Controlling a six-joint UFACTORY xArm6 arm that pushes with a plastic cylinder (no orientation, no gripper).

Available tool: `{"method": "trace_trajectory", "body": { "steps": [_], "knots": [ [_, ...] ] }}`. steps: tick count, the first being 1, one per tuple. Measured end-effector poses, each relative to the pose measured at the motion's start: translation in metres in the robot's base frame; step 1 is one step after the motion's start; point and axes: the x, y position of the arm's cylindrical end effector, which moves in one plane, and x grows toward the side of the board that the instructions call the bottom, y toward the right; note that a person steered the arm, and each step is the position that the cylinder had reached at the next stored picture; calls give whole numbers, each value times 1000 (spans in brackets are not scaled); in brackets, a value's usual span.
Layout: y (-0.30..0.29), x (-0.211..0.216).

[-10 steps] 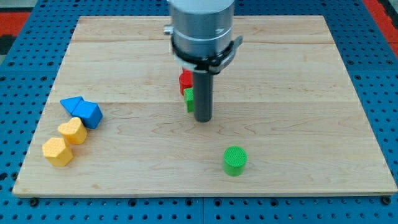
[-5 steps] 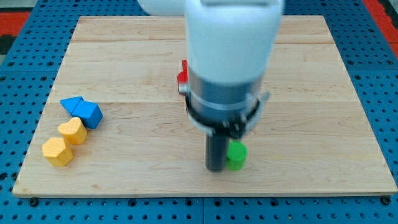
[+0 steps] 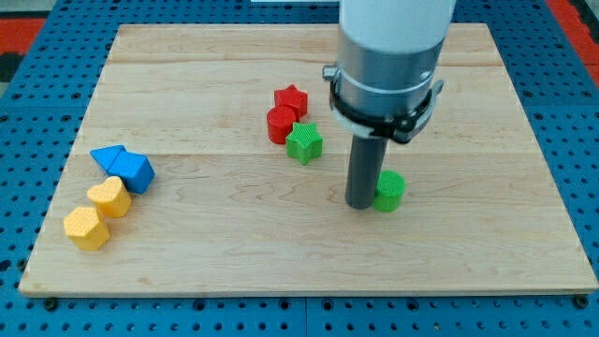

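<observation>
My tip rests on the wooden board right of centre, touching the left side of a green cylinder. Up and to the left lies a green star. Just beyond it are a red cylinder and a red star, all three packed close together. The arm's grey and white body hides the board above the tip.
At the view's left edge a blue triangular block and a blue cube lie side by side. Below them sit a yellow heart-like block and a yellow hexagonal block. A blue pegboard surrounds the board.
My tip went from beside the red and green blocks down to the green cylinder, then up and right. The green cylinder has moved up and right from the board's bottom.
</observation>
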Motion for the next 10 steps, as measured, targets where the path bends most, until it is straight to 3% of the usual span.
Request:
{"method": "trace_trajectory", "body": {
  "steps": [1, 2, 3, 4, 5, 6, 7, 8, 9, 10],
  "knots": [
    [54, 28],
    [52, -18],
    [99, -3],
    [120, -16],
    [71, -76],
    [47, -108],
    [71, -43],
    [47, -41],
    [21, -107],
    [30, -102]
  ]
}}
